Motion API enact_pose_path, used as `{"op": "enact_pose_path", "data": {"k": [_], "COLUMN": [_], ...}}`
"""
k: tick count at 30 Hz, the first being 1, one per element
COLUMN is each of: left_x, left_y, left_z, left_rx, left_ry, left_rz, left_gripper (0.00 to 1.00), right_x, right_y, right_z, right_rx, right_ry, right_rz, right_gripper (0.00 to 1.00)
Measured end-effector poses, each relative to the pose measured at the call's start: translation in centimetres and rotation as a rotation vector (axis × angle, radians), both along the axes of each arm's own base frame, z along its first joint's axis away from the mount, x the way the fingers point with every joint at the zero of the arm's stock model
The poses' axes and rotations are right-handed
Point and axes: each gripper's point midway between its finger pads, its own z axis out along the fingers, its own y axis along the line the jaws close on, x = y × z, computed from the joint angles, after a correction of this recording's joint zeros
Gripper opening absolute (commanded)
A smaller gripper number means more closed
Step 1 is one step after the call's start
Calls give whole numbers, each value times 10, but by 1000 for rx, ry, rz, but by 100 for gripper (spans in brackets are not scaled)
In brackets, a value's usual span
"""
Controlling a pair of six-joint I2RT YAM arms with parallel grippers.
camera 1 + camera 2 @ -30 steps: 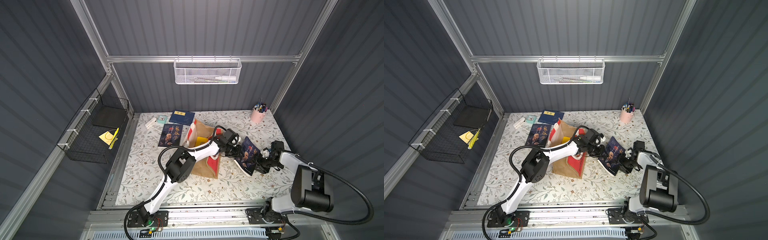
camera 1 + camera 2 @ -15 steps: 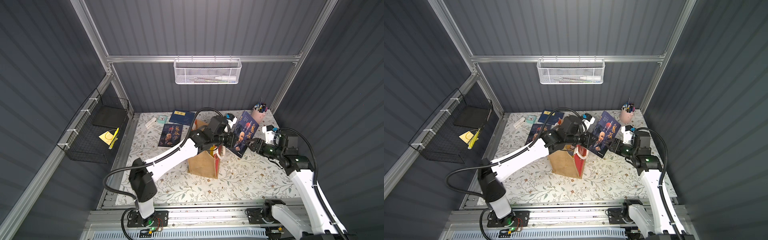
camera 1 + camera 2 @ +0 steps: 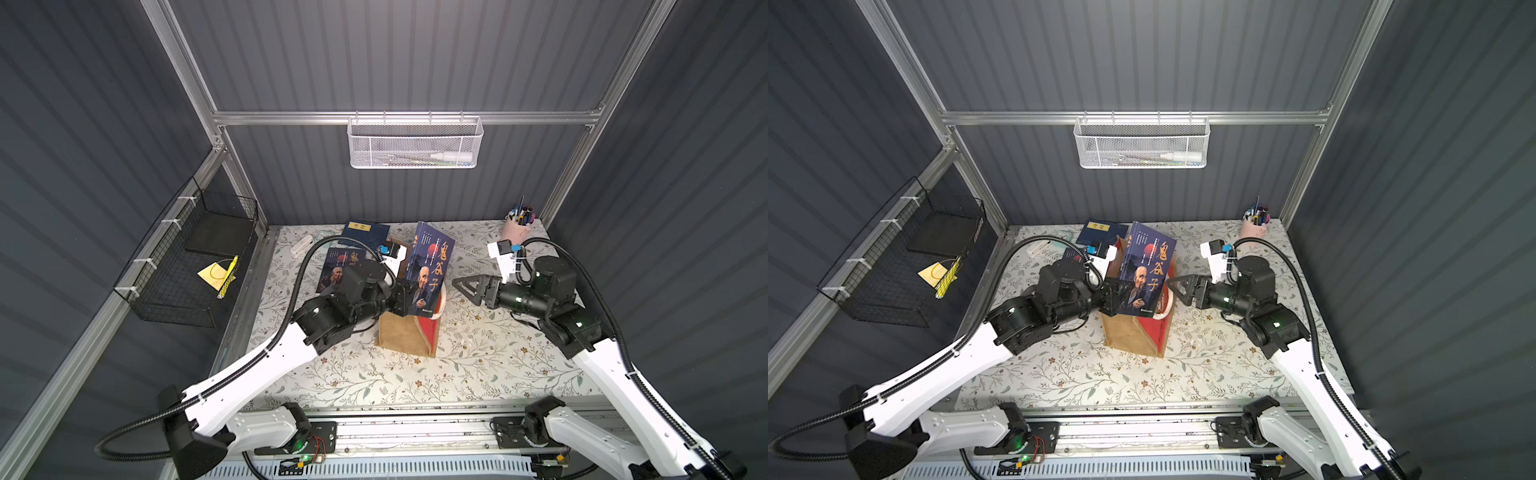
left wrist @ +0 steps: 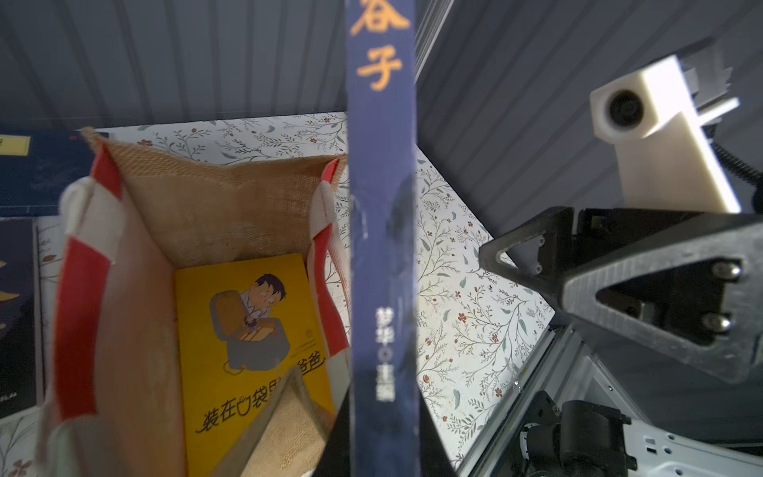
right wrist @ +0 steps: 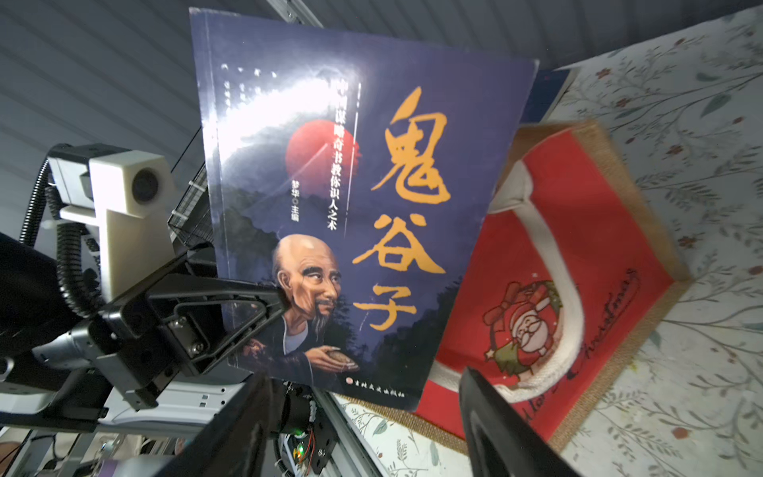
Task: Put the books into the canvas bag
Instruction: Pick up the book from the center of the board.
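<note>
Left tool [image 3: 402, 297]: jaws closed together on the lower spine-side corner of the portrait book [image 3: 430, 266]. One finger [image 5: 264, 299] lies flat on the front cover beside the old man's shoulder. The book stands upright, slightly tilted, cover facing the right tool.

Right tool [image 3: 460, 285]: jaws wide apart, holding nothing. It sits level with the book's lower half, just beside the free edge and clear of the cover.

Canvas bag [image 3: 405, 337]: standing on the surface [image 3: 374, 382] directly below the left tool, mouth open. In the left wrist view the held book's spine [image 4: 382, 206] runs along the bag's red-striped side panel. The book's lower edge appears to sit at the bag rim, but contact cannot be confirmed.

Inside the bag [image 4: 214, 198], a yellow book [image 4: 247, 322] lies flat on the bottom.

Beyond the left tool, toward the back wall, a second portrait book [image 3: 338, 270] and a navy book [image 3: 365, 232] lie flat on the surface.
</note>
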Motion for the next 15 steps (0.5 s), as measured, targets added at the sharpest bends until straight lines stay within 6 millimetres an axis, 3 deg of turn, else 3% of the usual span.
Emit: {"op": "enact_pose_path", "data": {"k": [6,15], "left_x": [-10,-29], "left_y": [20,0], "left_z": [10,43], "left_rx": [-139,-334], "left_ry": [18,43], "left_rz": [-13,-163], "left_gripper": [0,0], "right_x": [2,-10], "right_y": [10,20], "right_z": [-8,12], "right_rx": [13,124], "right_ry": [33,15], "right_rz": [35,112], "right_gripper": [80,83]}}
